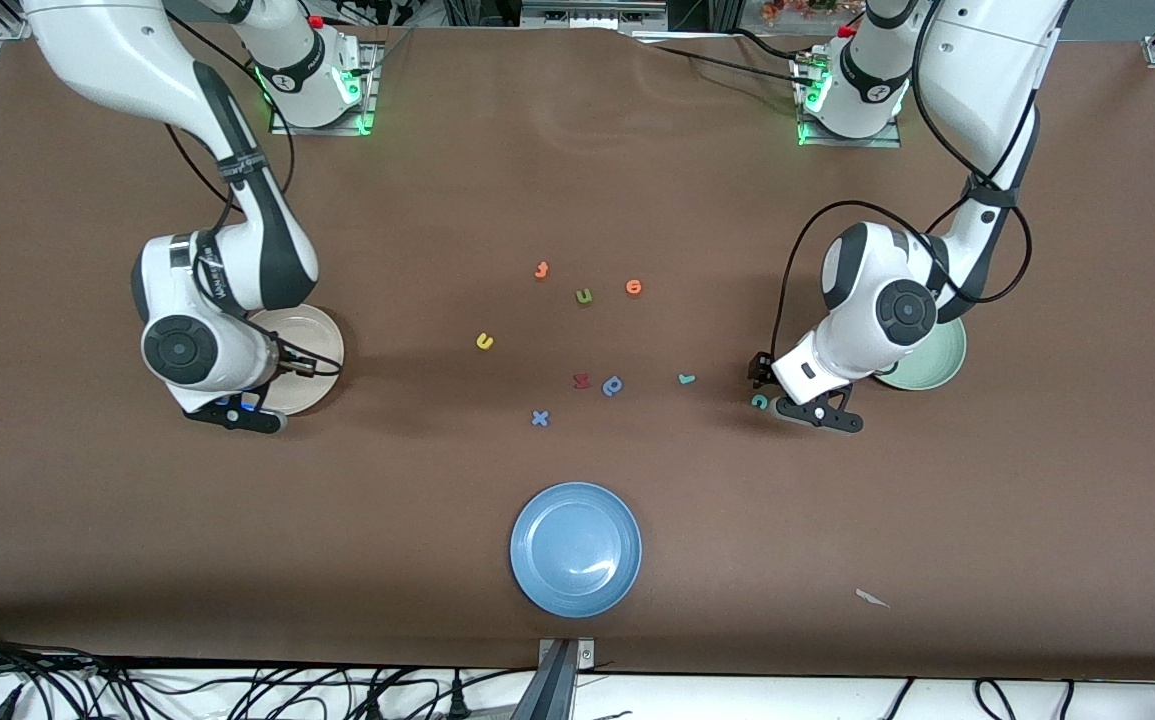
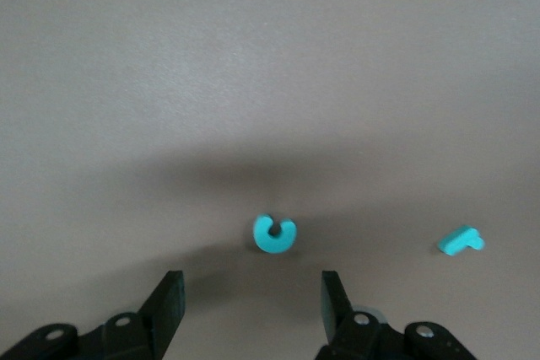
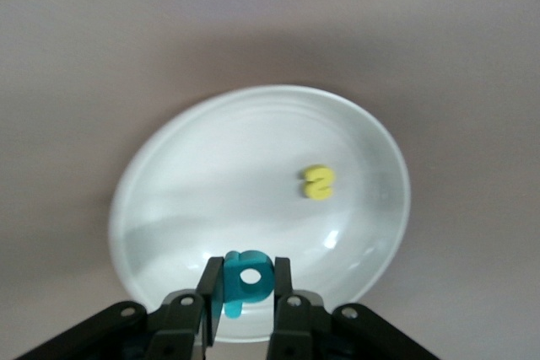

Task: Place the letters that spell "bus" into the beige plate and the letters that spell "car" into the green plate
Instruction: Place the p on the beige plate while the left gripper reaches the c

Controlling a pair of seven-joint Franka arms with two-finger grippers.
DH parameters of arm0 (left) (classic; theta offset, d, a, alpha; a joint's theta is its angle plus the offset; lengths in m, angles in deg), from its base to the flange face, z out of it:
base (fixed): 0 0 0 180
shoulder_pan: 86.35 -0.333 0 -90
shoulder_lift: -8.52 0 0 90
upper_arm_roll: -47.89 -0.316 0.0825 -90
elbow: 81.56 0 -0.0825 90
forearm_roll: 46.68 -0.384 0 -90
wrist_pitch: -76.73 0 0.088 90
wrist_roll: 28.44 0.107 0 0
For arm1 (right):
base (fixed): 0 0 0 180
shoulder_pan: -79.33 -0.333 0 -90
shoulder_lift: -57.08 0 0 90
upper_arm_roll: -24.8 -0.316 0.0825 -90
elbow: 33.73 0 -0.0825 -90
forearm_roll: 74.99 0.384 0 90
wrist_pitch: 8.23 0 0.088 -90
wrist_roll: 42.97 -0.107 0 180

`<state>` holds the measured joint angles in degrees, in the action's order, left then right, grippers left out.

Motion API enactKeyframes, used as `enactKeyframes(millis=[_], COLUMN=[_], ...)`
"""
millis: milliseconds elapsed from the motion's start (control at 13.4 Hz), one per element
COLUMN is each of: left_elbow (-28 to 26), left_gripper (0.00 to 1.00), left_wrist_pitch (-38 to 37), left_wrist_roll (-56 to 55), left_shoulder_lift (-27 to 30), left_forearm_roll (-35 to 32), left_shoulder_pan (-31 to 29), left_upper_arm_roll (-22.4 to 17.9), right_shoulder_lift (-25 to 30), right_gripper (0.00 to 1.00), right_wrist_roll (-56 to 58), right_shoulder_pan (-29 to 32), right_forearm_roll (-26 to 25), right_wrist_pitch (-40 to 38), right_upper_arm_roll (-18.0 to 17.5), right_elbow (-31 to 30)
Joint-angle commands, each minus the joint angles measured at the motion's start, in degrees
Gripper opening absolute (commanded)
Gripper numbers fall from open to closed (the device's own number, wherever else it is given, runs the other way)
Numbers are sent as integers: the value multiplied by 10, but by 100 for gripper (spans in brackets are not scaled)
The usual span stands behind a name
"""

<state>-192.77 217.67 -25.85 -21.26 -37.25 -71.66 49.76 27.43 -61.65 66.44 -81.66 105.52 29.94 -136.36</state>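
Observation:
My right gripper is shut on the teal "b" and hangs over the beige plate, where a yellow "s" lies. In the front view that gripper is over the beige plate. My left gripper is open and low over the table. The teal "c" lies just ahead of its fingertips, not between them. The teal "r" lies beside it. The green plate is partly hidden under the left arm. A yellow "u" lies mid-table.
A green "u", two orange letters, a red letter, a blue "p"-shaped letter and a blue "x" lie mid-table. A blue plate sits nearer the front camera. A paper scrap lies toward the left arm's end.

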Motion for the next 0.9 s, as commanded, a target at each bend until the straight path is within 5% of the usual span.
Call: enactKeyframes(millis=[0,75,149,298,448,671,746,821], left_elbow=[18,20,20,18,18,18,18,16], left_gripper=[73,73,74,74,70,52,37,7], left_wrist_pitch=[21,32,51,63,63,63,63,63], left_wrist_roll=[-15,-19,-19,-19,-19,-34,-34,-34], left_shoulder_lift=[-26,-37,-45,-49,-54,-54,-54,-54], left_forearm_roll=[-14,-14,-15,-15,-15,-16,-16,-18], left_shoulder_pan=[24,29,30,38,38,46,46,46], left_upper_arm_roll=[-10,-11,-11,-11,-13,-20,-20,-20], right_shoulder_lift=[-8,-10,-9,-8,14,35,39,37], right_gripper=[10,13,31,99,99,99,99,99], right_wrist_roll=[57,65,66,66,63,-4,-35,-75], right_shoulder_pan=[14,15,15,15,11,8,8,6], right_forearm_roll=[7,7,10,32,37,63,79,83], right_wrist_pitch=[15,32,50,52,29,-43,-43,-41], right_upper_arm_roll=[16,16,16,16,9,-54,-80,-103], right_elbow=[-25,-38,-53,-54,-44,22,36,53])
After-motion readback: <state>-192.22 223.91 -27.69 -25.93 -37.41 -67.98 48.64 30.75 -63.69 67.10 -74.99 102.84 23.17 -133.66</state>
